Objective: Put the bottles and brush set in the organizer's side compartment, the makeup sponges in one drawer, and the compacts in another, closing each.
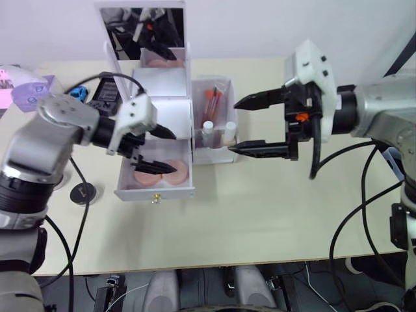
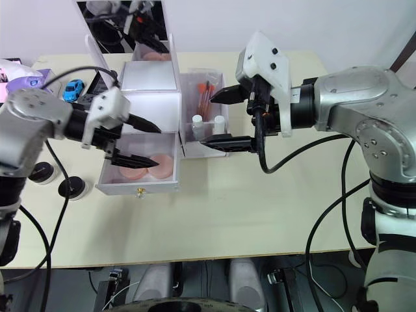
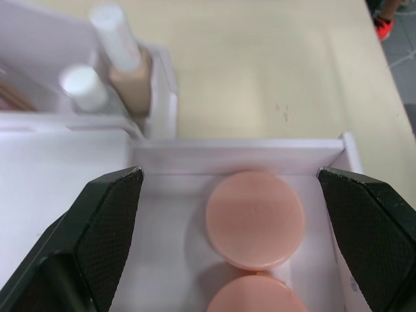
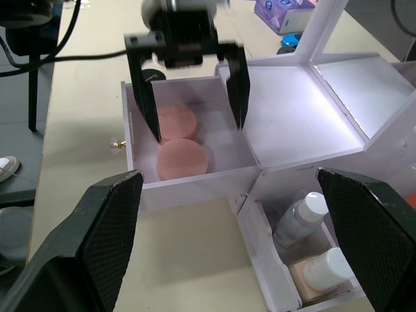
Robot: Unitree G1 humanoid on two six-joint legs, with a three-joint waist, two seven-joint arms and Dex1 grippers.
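The white organizer [image 1: 159,84] stands at the table's back with its mirror lid up. Its lower drawer [image 1: 155,192] is pulled out and holds two round pink makeup sponges. My left gripper [image 1: 170,152] hangs open just above the sponges, touching nothing; the right wrist view shows it too [image 4: 195,130]. The side compartment [image 1: 211,156] holds two white-capped bottles [image 1: 208,130] [image 4: 299,218] and the brush set [image 1: 212,101]. My right gripper [image 1: 234,126] is open and empty, just right of that compartment. The makeup sponges are in plain view.
A purple box [image 1: 29,91], a small blue toy car [image 1: 78,93] and a black device [image 1: 104,94] lie at the table's back left. Two round black-lidded compacts lie left of the drawer. Bare tabletop [image 1: 260,214] stretches in front.
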